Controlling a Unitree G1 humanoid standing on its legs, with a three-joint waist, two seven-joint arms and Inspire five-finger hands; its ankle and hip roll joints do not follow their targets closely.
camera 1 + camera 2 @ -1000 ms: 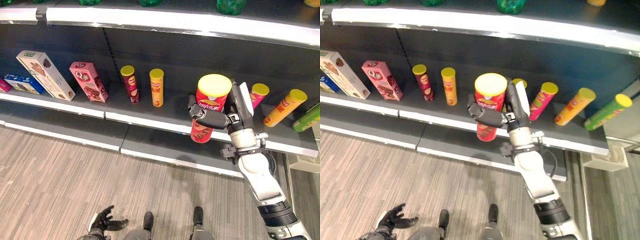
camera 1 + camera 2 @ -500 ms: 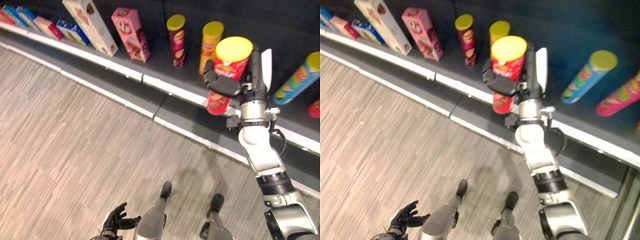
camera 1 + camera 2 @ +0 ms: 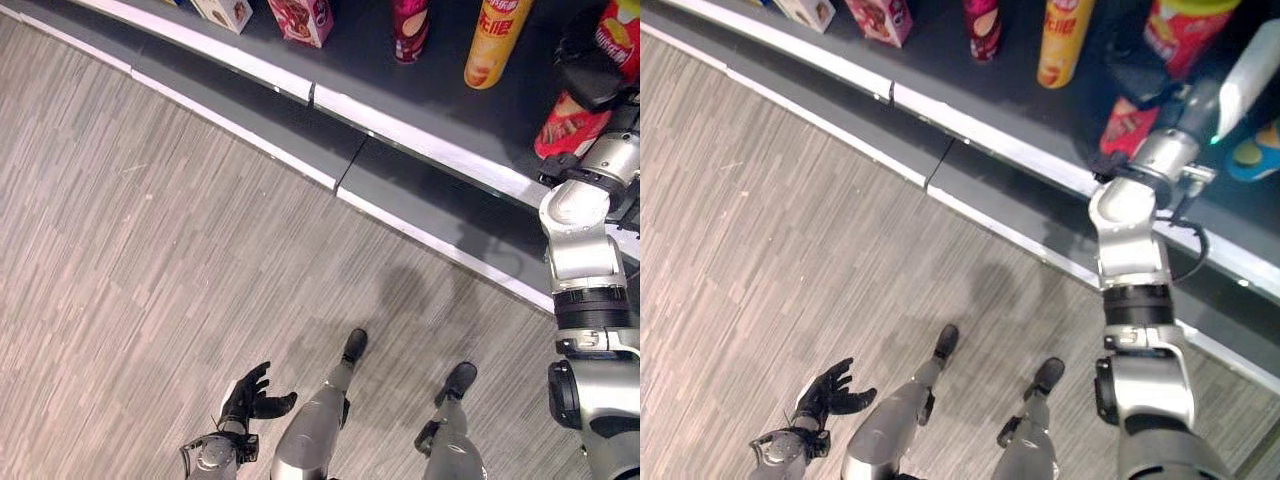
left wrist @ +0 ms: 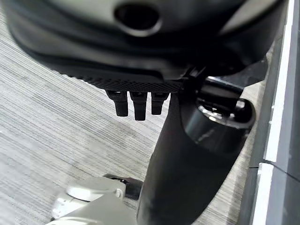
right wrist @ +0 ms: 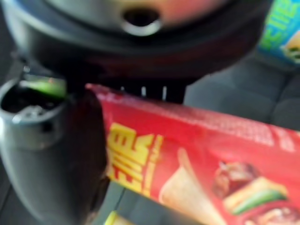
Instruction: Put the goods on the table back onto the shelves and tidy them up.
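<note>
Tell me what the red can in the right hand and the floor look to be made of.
Red can: probably printed cardboard tube with a glossy finish; its picture wrap shines in the right wrist view. Right hand is curled round it. Floor: grey wood-look planks, likely vinyl or laminate, matte with streaky grain.

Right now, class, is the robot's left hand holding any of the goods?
No: the left hand hangs low over the wooden floor with relaxed fingers and nothing in it.
</note>
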